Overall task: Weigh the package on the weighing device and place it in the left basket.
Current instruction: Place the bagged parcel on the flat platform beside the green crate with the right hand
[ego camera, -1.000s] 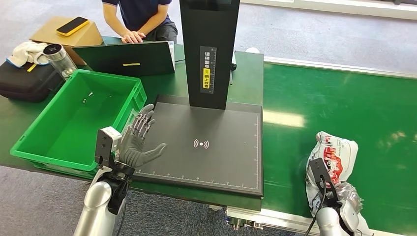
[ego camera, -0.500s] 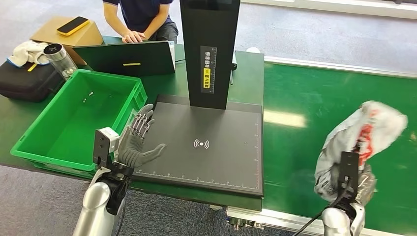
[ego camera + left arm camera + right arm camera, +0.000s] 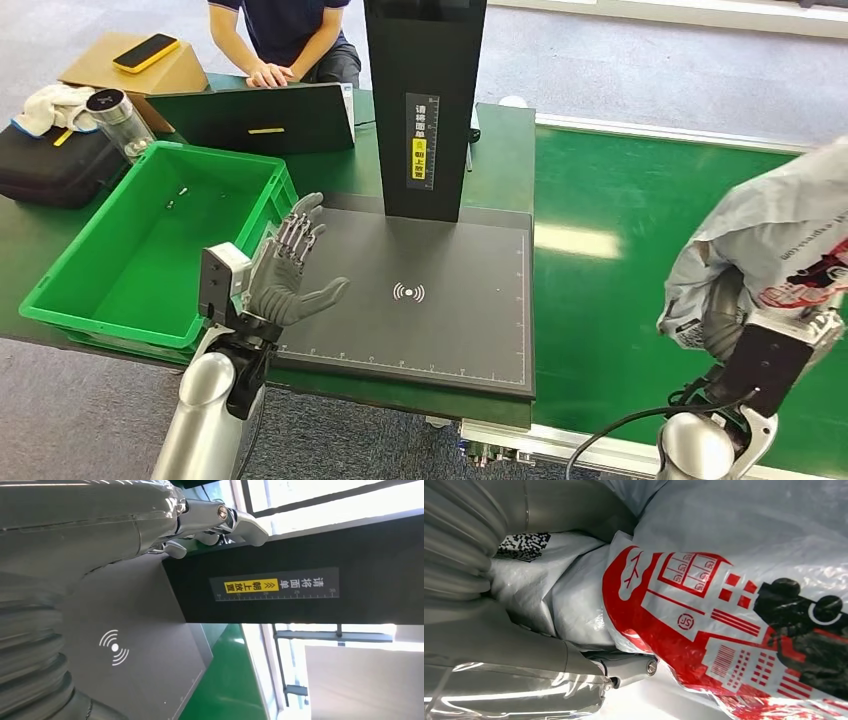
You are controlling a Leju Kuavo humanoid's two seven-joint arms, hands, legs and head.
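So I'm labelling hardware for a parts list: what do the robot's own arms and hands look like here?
Both arms are silver metal tubes. The left robot hand has a grey palm and thumb, darker segmented fingers, and a grey box at the wrist. The right robot hand is grey too, with a black box and a black cable below its wrist.

The robot's left arm rises from the lower left, silver at the forearm, with a wrist camera block just behind the left hand [image 3: 290, 280]. That hand is held upright, palm turned inward, its dark fingers [image 3: 298, 232] spread apart and pointing up and away, the thumb sticking out to the side, holding nothing. The right arm comes up at the lower right, and the right hand [image 3: 722, 315] is raised, its fingers wrapped into the package [image 3: 780, 250] it grips.
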